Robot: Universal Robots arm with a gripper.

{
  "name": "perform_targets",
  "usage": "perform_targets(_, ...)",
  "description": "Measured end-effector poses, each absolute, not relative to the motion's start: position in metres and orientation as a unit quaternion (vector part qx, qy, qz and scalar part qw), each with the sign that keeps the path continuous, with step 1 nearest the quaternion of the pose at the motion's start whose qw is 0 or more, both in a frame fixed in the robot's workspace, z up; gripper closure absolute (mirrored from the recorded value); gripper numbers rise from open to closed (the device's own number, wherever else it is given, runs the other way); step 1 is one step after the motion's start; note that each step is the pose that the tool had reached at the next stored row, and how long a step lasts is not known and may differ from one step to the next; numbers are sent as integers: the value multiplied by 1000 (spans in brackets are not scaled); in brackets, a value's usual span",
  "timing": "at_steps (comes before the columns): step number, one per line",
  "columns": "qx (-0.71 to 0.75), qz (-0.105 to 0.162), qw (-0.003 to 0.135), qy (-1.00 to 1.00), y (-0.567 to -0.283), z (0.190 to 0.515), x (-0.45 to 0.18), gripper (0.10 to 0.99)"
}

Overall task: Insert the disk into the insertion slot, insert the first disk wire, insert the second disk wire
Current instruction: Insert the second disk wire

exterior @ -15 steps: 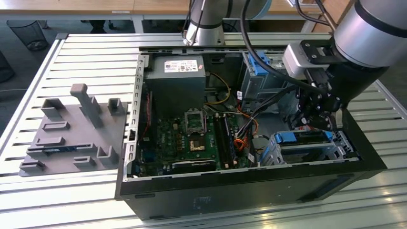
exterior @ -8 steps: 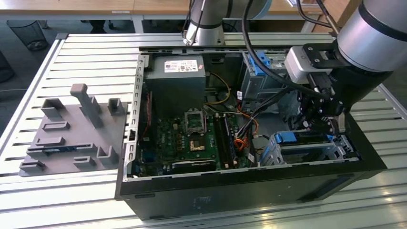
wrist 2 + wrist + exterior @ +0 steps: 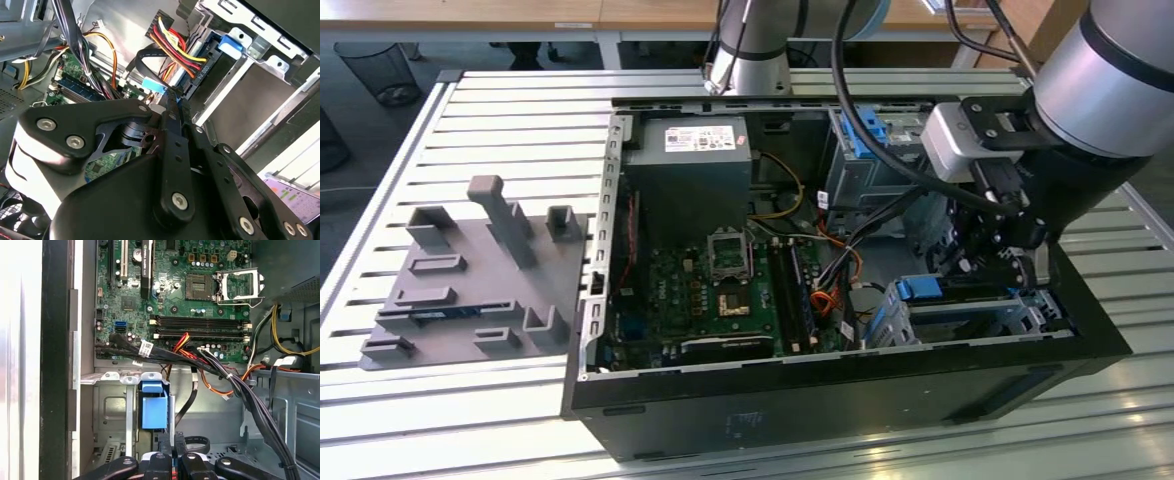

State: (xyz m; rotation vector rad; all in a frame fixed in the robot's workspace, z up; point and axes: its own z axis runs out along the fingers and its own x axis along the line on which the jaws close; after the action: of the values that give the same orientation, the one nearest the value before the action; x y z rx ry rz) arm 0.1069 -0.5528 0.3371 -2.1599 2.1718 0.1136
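With your gripper's (image 3: 171,442) fingers (image 3: 163,440) clenched together just short of the disk (image 3: 154,409) seated in the cage (image 3: 112,407), a skewed push could snag the black cable (image 3: 187,402) beside them.

A robotics lab or test workshop. An open black desktop computer case (image 3: 854,370) lies on its side on a surface of ribbed aluminium slats (image 3: 494,130), its green motherboard (image 3: 720,285) and bundled cables (image 3: 235,380) exposed. To the exterior view's left of the case sits a grey moulded fixture (image 3: 467,290) with upright posts and holders. A silver industrial robot arm (image 3: 1107,80) reaches in from the exterior view's right, its base column (image 3: 754,45) mounted at the far edge. Beyond stand wooden desks (image 3: 494,15) and a black mesh waste bin (image 3: 380,70) on the floor.
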Motion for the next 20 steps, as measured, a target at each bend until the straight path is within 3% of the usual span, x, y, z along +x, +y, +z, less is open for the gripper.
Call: perform_targets(20, -704, 37, 38, 708, -557, 336, 108, 937)
